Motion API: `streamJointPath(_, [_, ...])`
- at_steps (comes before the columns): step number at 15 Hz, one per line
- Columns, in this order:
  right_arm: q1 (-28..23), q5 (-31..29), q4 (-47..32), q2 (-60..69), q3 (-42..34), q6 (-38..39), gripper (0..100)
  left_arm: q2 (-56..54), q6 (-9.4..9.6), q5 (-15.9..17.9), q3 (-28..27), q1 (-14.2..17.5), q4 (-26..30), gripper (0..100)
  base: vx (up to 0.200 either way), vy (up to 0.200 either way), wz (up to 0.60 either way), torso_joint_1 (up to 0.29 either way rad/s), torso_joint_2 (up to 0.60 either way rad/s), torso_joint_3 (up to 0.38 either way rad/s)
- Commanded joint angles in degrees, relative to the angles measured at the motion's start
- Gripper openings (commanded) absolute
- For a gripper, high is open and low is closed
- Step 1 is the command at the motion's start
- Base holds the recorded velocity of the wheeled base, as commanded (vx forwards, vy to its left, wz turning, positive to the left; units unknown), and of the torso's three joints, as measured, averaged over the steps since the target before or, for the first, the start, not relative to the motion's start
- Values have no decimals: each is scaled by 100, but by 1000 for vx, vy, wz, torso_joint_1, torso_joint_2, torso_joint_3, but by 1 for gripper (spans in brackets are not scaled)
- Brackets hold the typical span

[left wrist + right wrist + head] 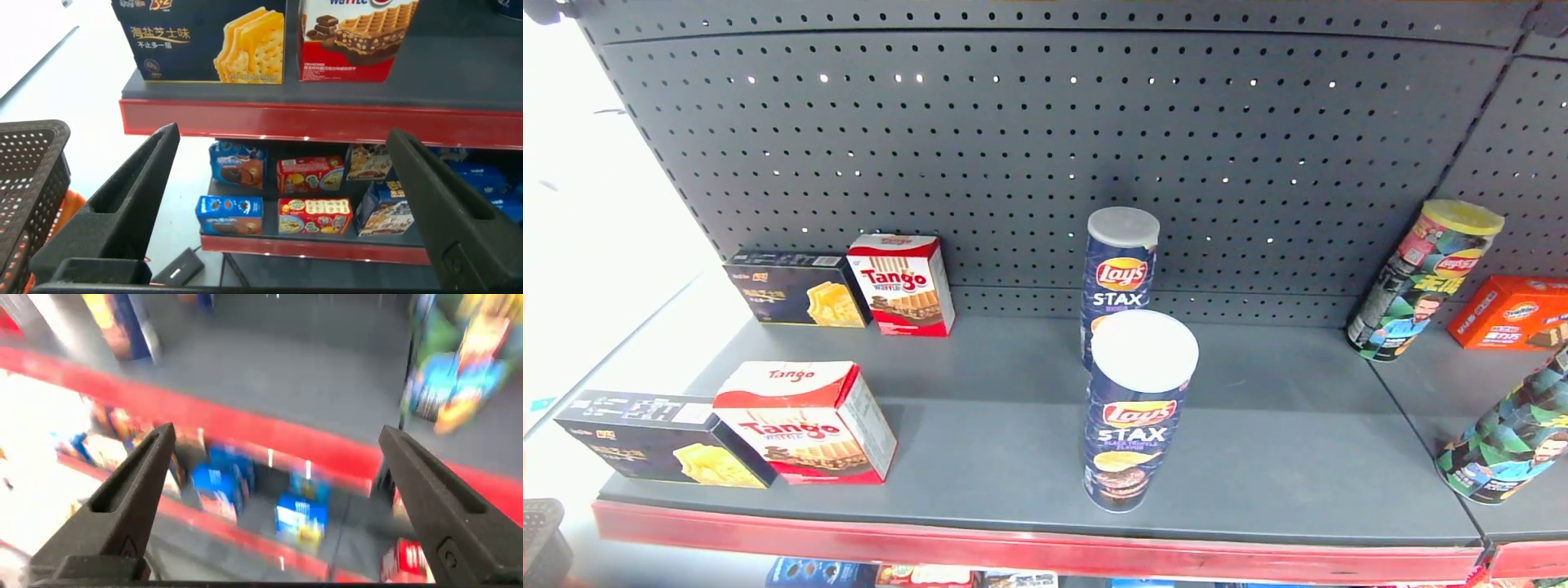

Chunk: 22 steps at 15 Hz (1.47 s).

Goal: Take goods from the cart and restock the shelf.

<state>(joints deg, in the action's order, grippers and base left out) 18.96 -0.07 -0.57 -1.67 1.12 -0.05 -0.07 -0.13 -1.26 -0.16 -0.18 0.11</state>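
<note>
Two dark-blue chip cans with pale lids stand upright mid-shelf (1258, 441); the front can (1135, 416) is near the red edge, the back can (1119, 269) just behind it by the pegboard; on the robot's left lie a front wafer box (805, 425) beside a black cracker box (662, 441), with a like pair behind; to the right a patterned can (1421, 282) leans by an orange box (1515, 314); the left gripper (283, 135) gapes wide and empty below the shelf edge, beside a mesh basket (33, 188); the right gripper (278, 431) also gapes wide, holding nothing, before the red edge
</note>
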Motion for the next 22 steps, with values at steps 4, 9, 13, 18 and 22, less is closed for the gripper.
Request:
streamJointPath(4, [-1122,-256,-13,-738,-86,49,100,7,-13,-6,7,1,-11,100,0,0,0,0,0,0])
streamJointPath(9, [-1913,-248,57,132,-112,137,100,7,-13,-6,7,1,-11,100,0,0,0,0,0,0])
streamJointPath(13, [-1904,-221,57,132,-112,49,100,7,-13,20,7,-8,-11,100,0,0,0,0,0,0])
streamJointPath(18, [-1904,-195,66,132,-112,49,100,7,-4,-24,16,-8,-11,100,0,0,0,0,0,0])
streamJointPath(22, [-1904,-186,66,132,-112,49,100,7,-13,11,7,1,-11,100,-50,0,0,1,-1,-1])
